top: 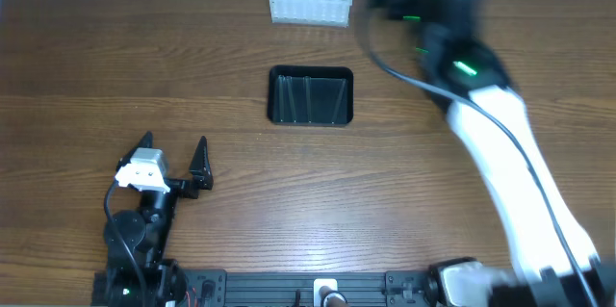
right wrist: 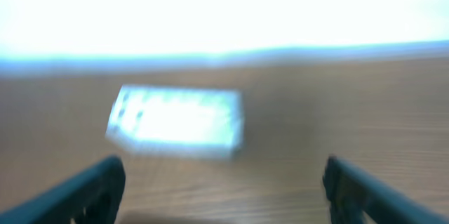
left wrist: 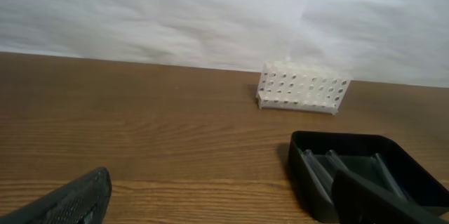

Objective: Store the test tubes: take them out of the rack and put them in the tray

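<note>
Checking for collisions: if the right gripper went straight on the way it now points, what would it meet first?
Probably the white rack. It lies ahead of the open right gripper, a little off its centre line. The wrist view is blurred, so depth is uncertain.

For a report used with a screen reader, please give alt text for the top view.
A white tube rack stands far up a wooden table, a black tray with clear tubes just nearer the arms. The left arm's tool is open near its base; the right arm extends beside the rack's right end.
</note>
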Controlling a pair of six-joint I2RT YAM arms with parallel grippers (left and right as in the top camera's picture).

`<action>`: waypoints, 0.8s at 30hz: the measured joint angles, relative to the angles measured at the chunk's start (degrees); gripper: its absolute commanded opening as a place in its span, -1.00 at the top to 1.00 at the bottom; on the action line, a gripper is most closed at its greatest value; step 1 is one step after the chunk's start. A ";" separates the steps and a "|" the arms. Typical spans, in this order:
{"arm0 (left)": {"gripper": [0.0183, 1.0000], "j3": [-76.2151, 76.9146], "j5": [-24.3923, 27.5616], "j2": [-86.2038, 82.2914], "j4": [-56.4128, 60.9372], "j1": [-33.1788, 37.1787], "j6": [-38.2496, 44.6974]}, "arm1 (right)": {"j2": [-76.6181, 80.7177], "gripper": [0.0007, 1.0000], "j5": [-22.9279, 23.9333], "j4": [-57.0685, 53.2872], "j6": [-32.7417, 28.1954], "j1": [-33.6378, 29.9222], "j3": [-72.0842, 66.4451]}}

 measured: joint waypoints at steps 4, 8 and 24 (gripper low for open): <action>-1.00 0.00 0.02 0.00 0.00 0.00 0.00 | -16.22 -0.99 1.49 4.92 -6.54 -6.62 -15.21; -1.00 0.00 0.02 0.00 0.00 0.00 0.00 | -28.92 -0.99 1.92 7.56 -10.45 -6.80 -30.86; -1.00 0.00 0.02 -0.04 0.00 0.00 0.00 | -69.29 -0.98 2.05 11.19 -11.15 -6.80 -67.23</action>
